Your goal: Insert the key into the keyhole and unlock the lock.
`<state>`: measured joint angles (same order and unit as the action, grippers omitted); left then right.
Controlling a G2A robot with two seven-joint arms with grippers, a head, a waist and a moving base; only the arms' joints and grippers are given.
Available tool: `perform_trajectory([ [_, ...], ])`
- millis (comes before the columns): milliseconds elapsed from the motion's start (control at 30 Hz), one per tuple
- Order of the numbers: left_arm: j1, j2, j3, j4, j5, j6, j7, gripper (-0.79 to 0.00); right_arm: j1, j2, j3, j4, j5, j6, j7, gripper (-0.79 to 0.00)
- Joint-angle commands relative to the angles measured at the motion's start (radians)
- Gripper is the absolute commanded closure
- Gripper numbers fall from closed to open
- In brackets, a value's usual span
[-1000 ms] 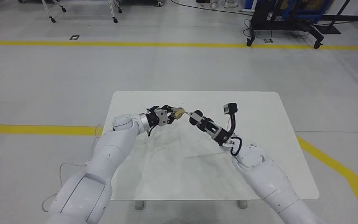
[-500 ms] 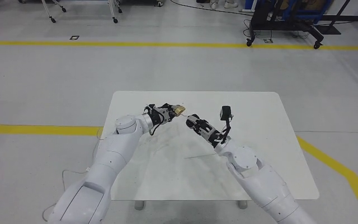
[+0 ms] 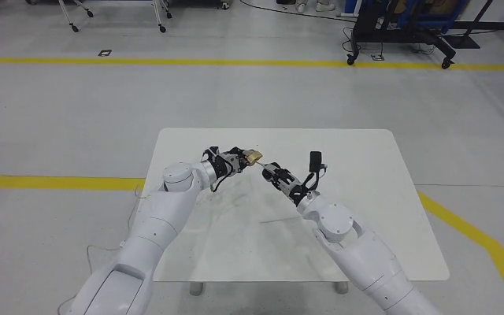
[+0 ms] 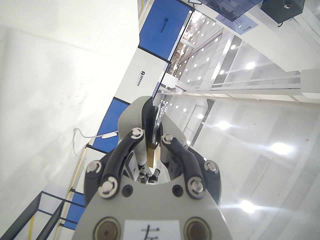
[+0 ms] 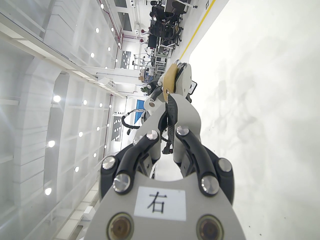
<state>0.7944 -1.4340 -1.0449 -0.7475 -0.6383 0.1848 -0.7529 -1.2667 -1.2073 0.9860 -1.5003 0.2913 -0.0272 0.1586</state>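
Note:
My left gripper (image 3: 236, 160) is shut on a small brass lock (image 3: 251, 156), held above the white table (image 3: 362, 236) at its back middle. In the left wrist view the brass body (image 4: 153, 156) sits between the fingers (image 4: 130, 118), with the silver shackle (image 4: 160, 114) toward the tips. My right gripper (image 3: 268, 168) is just right of the lock, fingers pressed together. In the right wrist view its tip (image 5: 170, 99) points at the lock (image 5: 169, 81) and nearly touches its lower end. The key is pinched between the pads, almost wholly hidden.
Both arms meet over the table's back half, well above the bare surface. The table's side and front edges are far from the grippers. Yellow floor lines run past it, and a dark wheeled rack (image 3: 402, 31) stands far behind on the right.
The right forearm has rolled, swinging its wrist camera toward the lock, and its gripper has settled just right of the lock. The left gripper turned the lock slightly and now holds still.

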Motion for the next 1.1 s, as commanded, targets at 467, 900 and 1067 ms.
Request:
perform_trajectory([
  [467,0.025,0.006,0.0,-0.061,0.061,-0.004,0.047,0.0,-0.003,-0.016,0.023,0.012,0.005,0.005,-0.005,0.0],
  [900,0.043,0.01,-0.005,-0.102,0.106,-0.001,0.098,0.0,-0.009,-0.03,0.033,0.017,-0.006,0.028,-0.024,0.0],
  [1067,0.048,0.01,-0.007,-0.112,0.117,-0.001,0.114,0.0,-0.013,-0.034,0.039,0.017,0.004,0.033,-0.004,0.0],
])
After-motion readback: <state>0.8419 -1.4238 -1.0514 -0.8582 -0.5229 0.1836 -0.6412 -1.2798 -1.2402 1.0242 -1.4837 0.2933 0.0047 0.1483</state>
